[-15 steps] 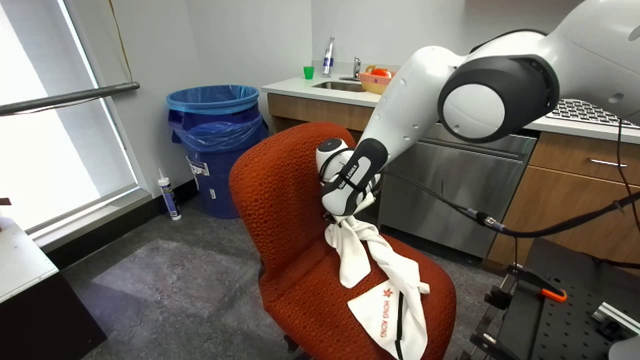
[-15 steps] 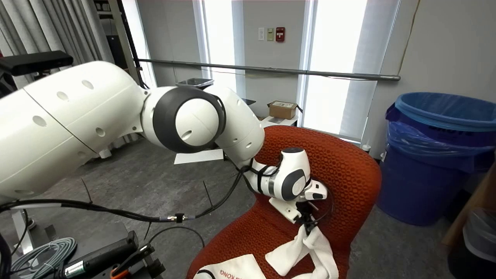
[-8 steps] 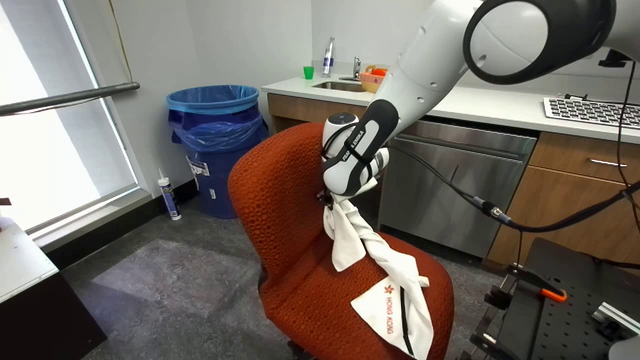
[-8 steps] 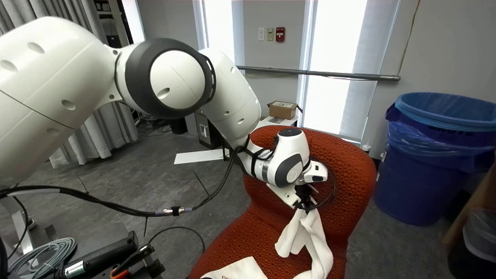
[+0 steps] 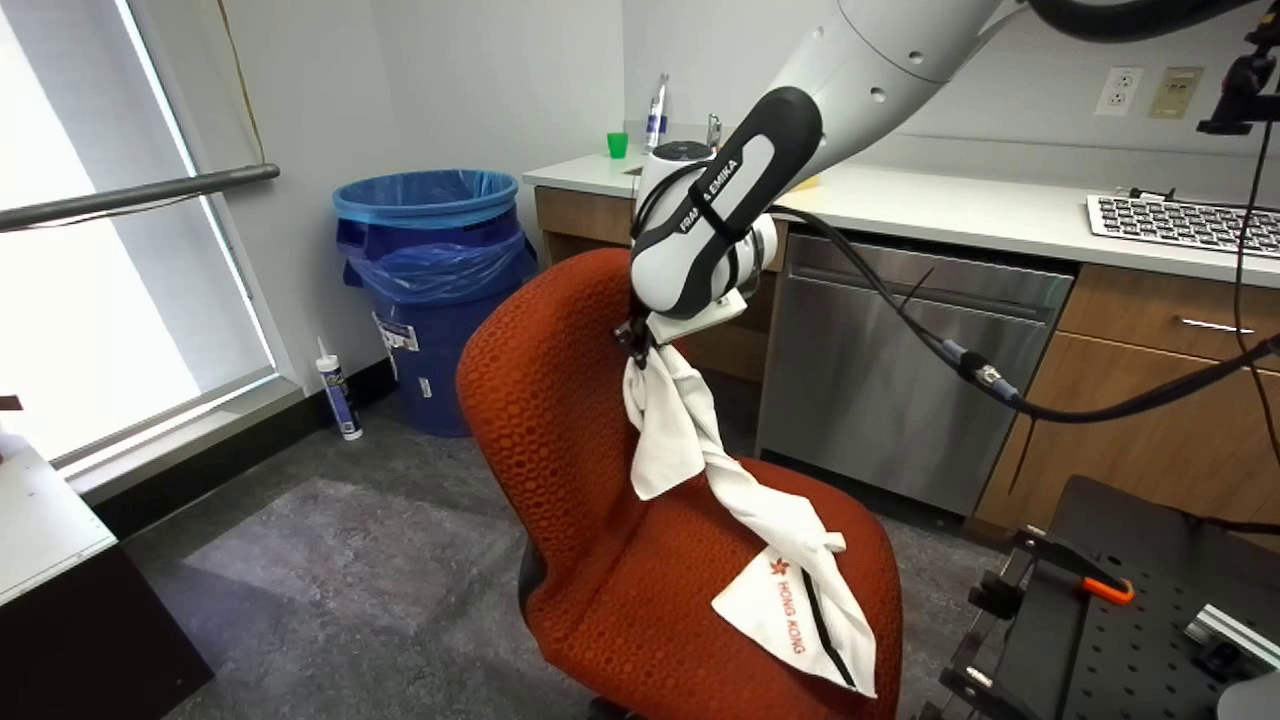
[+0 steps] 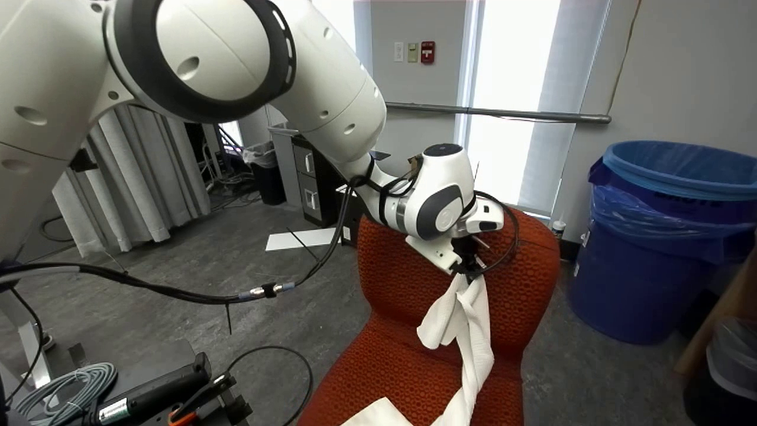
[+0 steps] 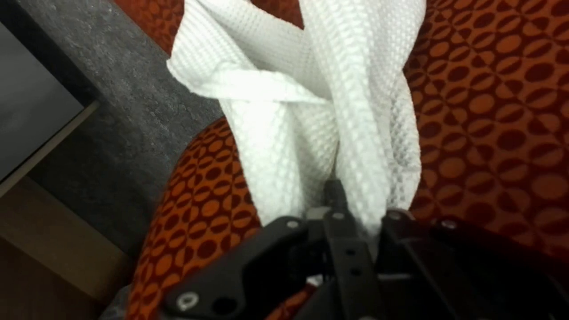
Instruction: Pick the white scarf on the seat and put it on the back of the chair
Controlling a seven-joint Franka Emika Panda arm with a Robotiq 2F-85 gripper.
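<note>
The white scarf (image 5: 740,490) hangs twisted from my gripper (image 5: 640,345) in front of the chair's red-orange back (image 5: 540,390). Its lower end, with red "HONG KONG" lettering and a black stripe, lies on the seat (image 5: 640,620). The scarf (image 6: 473,343) and gripper (image 6: 470,275) also show in an exterior view, below the top edge of the chair back (image 6: 390,266). In the wrist view the black fingers (image 7: 362,211) are shut on bunched scarf cloth (image 7: 360,111), with the patterned chair fabric (image 7: 493,111) behind. The cloth hides part of the fingertips.
A blue bin (image 5: 430,330) stands behind the chair. A counter (image 5: 960,200) with a dishwasher (image 5: 900,370) runs along the wall. A black cart (image 5: 1130,620) is beside the seat. A white tabletop (image 5: 45,520) is at the left edge. A cable (image 6: 148,287) hangs from the arm.
My gripper has risen along the front of the chair back with the scarf in it. More of the scarf now hangs off the seat; its lettered end has shifted slightly. The chair has turned slightly.
</note>
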